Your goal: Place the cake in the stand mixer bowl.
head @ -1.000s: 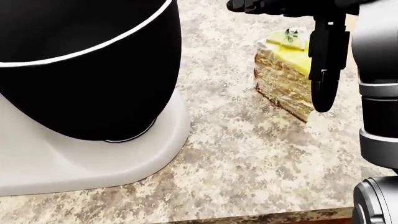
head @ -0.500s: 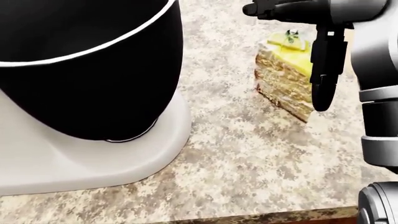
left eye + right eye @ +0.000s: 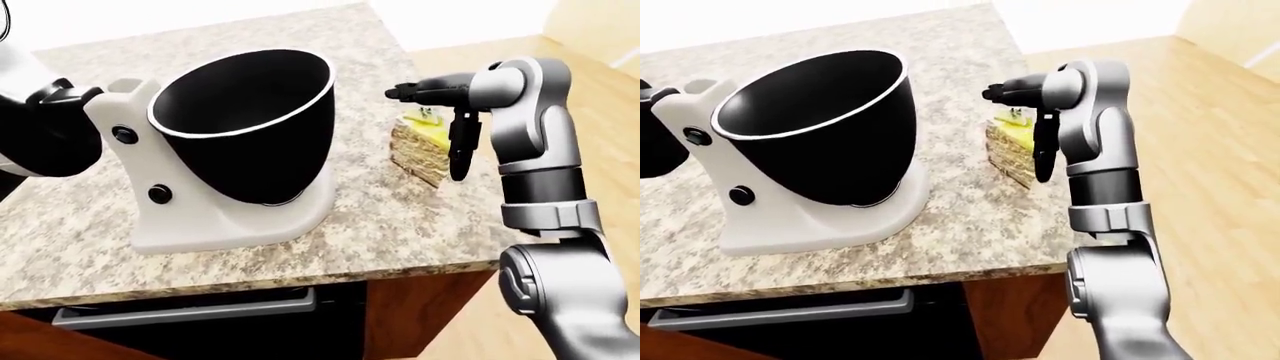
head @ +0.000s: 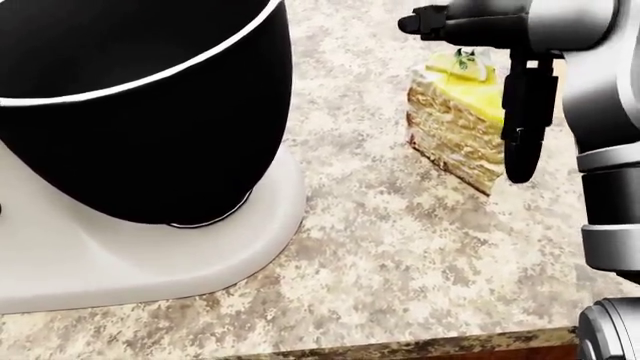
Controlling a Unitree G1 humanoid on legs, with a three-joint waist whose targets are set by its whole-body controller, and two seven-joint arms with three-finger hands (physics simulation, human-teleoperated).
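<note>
Cake sits on the tabletop, upper right of the head view, not lifted yet. The right robot hand hovers around it, fingers spread, one hanging beside the slice, nothing grasped. The bowl at left looks empty. So the grab, lift and drop are all left, I'd say.

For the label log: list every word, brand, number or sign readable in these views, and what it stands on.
None can be read.
White stand mixer body: two black knobs, no lettering.
Black mixer bowl with white rim: plain.
Yellow-topped layered cake slice: no writing.
Speckled granite counter: pattern only.
</note>
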